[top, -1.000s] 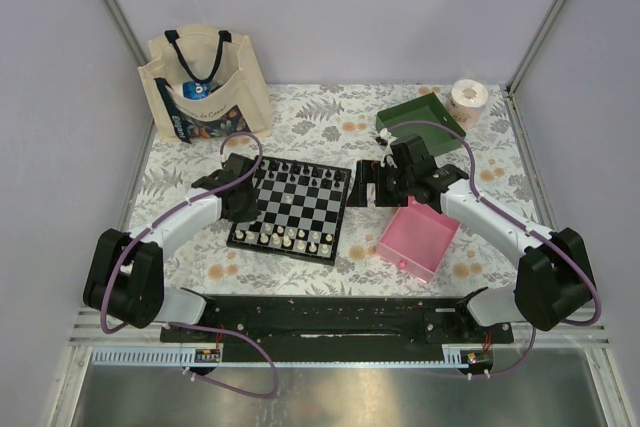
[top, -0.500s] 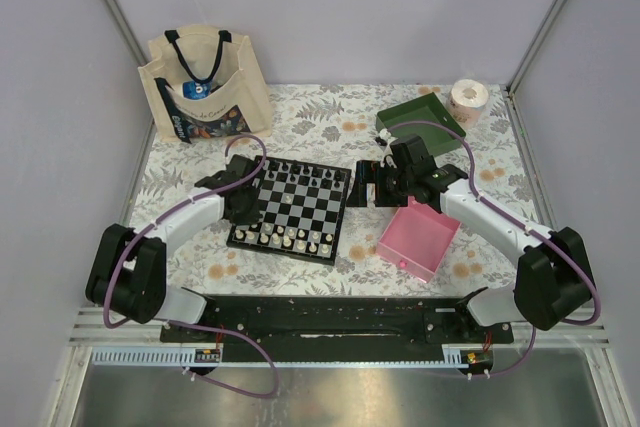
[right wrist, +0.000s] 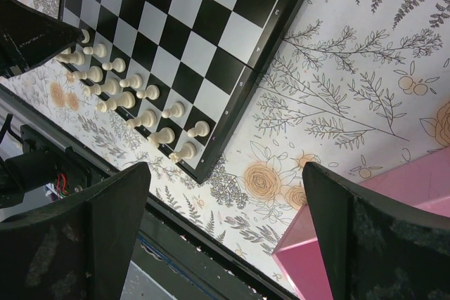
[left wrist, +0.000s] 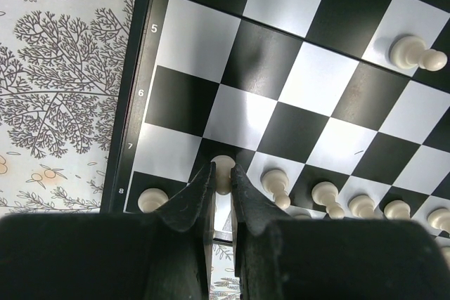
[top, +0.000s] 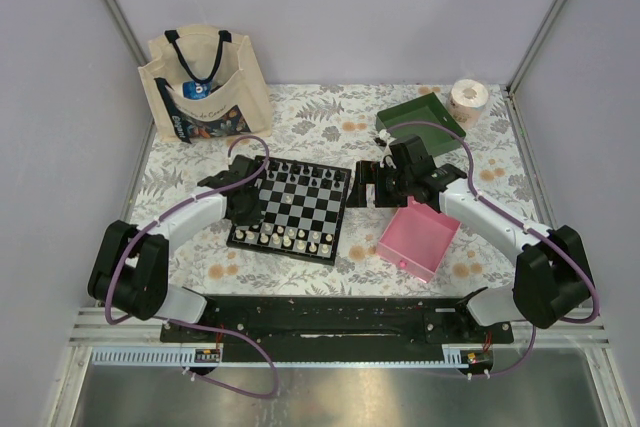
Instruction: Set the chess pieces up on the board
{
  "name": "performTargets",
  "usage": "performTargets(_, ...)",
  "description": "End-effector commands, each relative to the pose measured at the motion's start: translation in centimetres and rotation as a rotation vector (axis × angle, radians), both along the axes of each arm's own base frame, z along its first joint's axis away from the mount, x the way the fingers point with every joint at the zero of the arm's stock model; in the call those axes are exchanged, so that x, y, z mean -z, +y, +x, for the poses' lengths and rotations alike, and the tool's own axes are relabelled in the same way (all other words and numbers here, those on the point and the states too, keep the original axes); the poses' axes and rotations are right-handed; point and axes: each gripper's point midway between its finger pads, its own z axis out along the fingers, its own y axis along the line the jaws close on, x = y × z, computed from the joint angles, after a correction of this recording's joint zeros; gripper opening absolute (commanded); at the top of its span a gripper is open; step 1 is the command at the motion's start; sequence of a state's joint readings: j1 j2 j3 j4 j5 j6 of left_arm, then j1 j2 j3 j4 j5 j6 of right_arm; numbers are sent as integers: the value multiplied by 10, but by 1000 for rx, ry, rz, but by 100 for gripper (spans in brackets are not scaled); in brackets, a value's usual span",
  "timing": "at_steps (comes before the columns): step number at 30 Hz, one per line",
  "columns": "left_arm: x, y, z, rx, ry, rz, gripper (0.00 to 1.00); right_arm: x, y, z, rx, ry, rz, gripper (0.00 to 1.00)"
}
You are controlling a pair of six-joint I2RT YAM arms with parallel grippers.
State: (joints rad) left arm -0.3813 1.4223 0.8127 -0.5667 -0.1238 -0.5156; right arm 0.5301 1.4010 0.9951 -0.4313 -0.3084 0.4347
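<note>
The left tool (left wrist: pixel 222 182) pinches a cream pawn (left wrist: pixel 223 165) onto its board (left wrist: pixel 260 68) square, so opening and lifting straight seems next, while the right tool (right wrist: pixel 225 198) hangs wide.

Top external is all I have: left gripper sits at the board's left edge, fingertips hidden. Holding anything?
Observer: Yes, the left gripper is shut on a cream-white piece.
Operator: Where on the board?
Observer: At the row marked 7, second square in from the border, a black one.
Operator: And the right gripper?
Observer: Open and empty, over the floral tablecloth beside the board.
</note>
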Motion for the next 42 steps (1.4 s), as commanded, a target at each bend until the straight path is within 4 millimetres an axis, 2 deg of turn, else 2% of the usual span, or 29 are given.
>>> performTargets(1, -2, -5, 5, 16, -7, -1, 16, -20, 10, 11, -12, -54, 45, 99)
performTargets(8, -4, 0, 5, -1, -14, 18, 39, -20, 10, 11, -14, -56, 44, 100)
performTargets(14, -22, 0, 17, -12, -78, 21, 45, -20, 10, 12, -13, -58, 44, 100)
performTargets(22, -56, -1, 45, -33, -173, 35, 48, -19, 10, 11, -17, -57, 41, 100)
performTargets(26, -68, -7, 56, -24, -202, 19, 58, -21, 9, 10, -24, -68, 43, 100)
performTargets(29, -75, -16, 63, 1, -224, -17, 60, -25, 10, 11, -29, -85, 51, 100)
performTargets(31, -79, -22, 69, 15, -234, -40, 67, -26, 10, 11, -24, -89, 49, 99)
performTargets(38, -73, -46, 81, 60, -219, -112, 66, -26, 7, 11, -14, -92, 45, 99)
performTargets(42, -57, -60, 83, 81, -180, -116, 65, -25, 7, 11, -12, -88, 44, 100)
